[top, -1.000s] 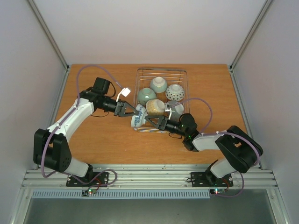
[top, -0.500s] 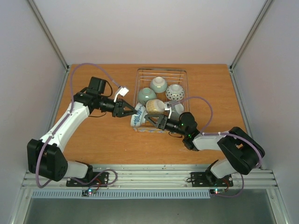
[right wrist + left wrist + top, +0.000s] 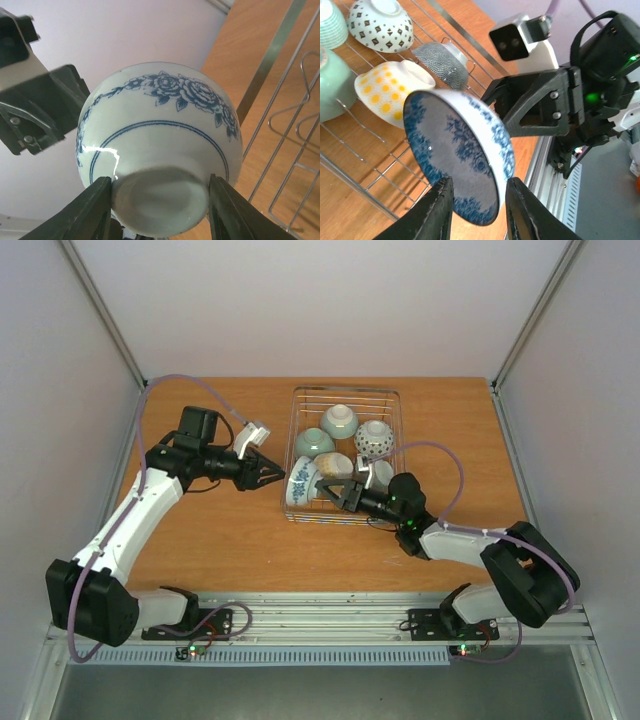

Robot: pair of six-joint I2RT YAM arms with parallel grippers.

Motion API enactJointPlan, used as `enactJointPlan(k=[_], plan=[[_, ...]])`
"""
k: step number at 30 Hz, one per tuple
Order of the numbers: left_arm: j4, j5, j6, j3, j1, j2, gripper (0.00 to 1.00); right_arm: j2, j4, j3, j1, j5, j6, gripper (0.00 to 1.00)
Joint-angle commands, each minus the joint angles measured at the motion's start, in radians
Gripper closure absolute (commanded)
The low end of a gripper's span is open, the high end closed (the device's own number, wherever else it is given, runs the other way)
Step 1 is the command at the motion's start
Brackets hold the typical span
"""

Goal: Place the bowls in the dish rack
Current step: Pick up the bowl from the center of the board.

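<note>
One white ceramic bowl with blue floral pattern (image 3: 299, 483) tilted on its side at near-left corner of silvery wire dish rack (image 3: 346, 391). Right gripper (image 3: 328, 490) pinches its foot. Left gripper (image 3: 274, 473): fingers spread, just beside rim.

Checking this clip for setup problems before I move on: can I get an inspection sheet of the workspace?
Surface: wooden table, carrying the rack.
Job's things: wire dish rack holds plain green bowl, ribbed green bowl, dotted bowl, yellow-spotted bowl, grey-patterned bowl; blue floral bowl tilted on edge at its near left corner.
Clutter: nothing seen.
Grippers: right gripper shut on the blue floral bowl's foot; left gripper open, fingers just clear of its rim.
Cables: purple left-arm cable and right-arm cable loop free.
Surroundings: white walls, frame posts, mounting rail.
</note>
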Motion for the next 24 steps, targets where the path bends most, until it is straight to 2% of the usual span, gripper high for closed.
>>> enactJointPlan(k=[1,8,24], plan=[[0.053,-0.060,-0.003,-0.015,0.005,-0.017,0.70,-0.058,-0.034,0.065,-0.018,0.002,-0.071,0.99],[0.055,-0.055,-0.004,-0.021,0.007,-0.016,0.70,-0.056,-0.124,0.137,-0.101,0.009,-0.119,0.99],[0.047,-0.034,0.019,-0.036,0.006,-0.031,0.70,0.042,-0.641,0.502,-0.259,0.115,-0.360,0.99]])
